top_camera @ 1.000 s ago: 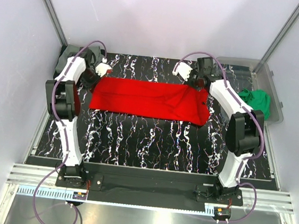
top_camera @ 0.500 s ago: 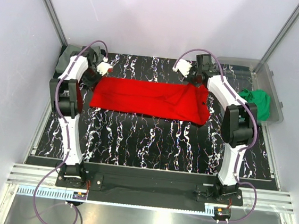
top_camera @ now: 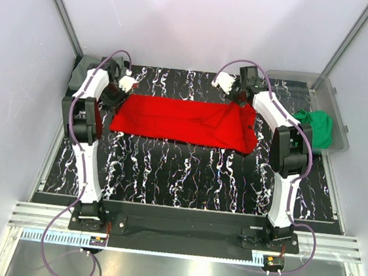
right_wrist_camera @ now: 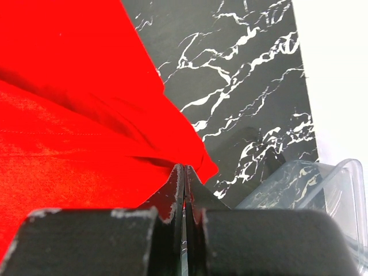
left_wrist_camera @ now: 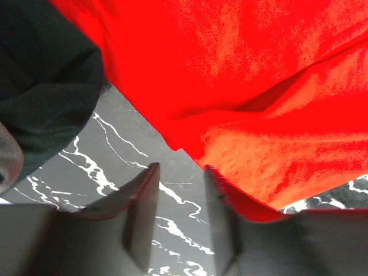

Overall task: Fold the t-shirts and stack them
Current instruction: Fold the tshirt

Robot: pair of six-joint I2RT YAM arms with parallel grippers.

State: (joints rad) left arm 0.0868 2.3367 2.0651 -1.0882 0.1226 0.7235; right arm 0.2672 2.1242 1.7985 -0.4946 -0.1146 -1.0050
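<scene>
Left jaws parted over tabletop, right jaws closed at red t-shirt [right_wrist_camera: 69, 115].

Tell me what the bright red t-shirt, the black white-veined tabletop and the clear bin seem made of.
The bright red t-shirt: soft matte cloth, possibly cotton; it creases and folds. The black white-veined tabletop: marble-look surface, maybe printed; smooth, flat. The clear bin: rigid transparent plastic; the tabletop pattern shows through it.
</scene>
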